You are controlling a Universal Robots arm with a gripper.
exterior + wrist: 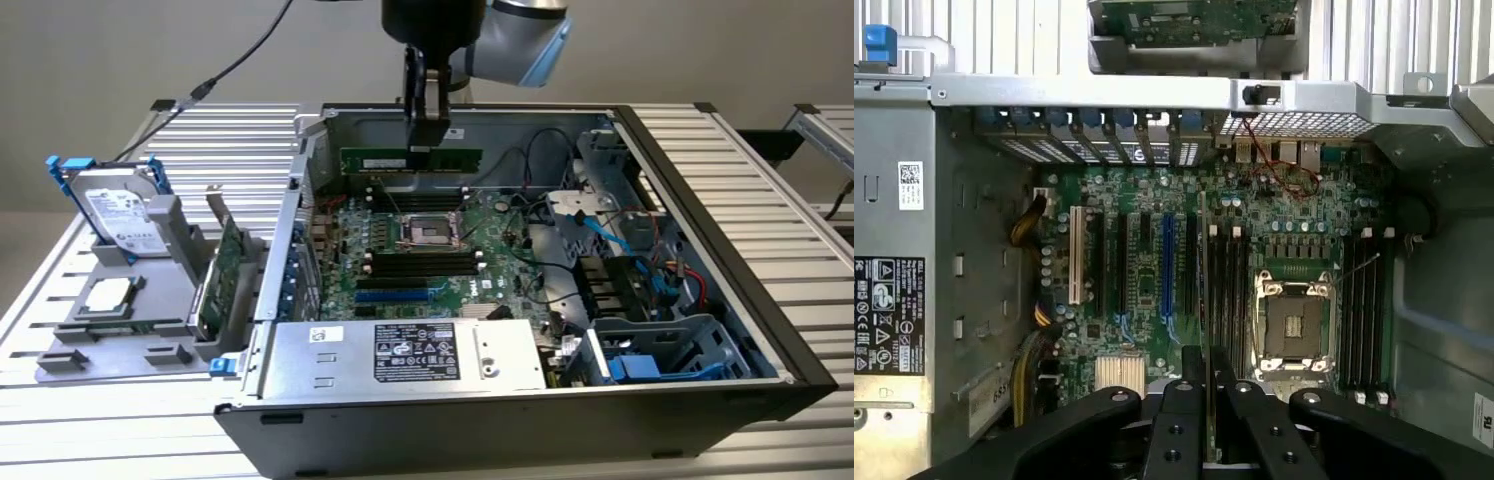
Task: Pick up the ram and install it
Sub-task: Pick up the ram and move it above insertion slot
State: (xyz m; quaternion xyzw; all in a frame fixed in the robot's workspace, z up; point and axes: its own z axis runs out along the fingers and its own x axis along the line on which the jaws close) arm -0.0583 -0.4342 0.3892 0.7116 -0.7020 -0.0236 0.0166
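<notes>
My jaws are clamped on the top edge of the ram (384,160). I hold it upright on its long edge inside the open computer case (747,300), over the motherboard (400,262), just short of the processor socket (424,231).

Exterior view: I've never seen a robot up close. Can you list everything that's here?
ram: one, green, over the motherboard, gripped by the claw
computer case: one, black, open, on the table
motherboard: one, green, on the case floor
power supply: one, silver, inside the case
grey holder: one, grey, exterior view's left
hard drive: one, silver, standing in the holder
expansion card: one, green, upright beside the case
table: one, silver slats, under everything
arm: one, grey, above the case
claw: one, black, shut on the ram
</notes>
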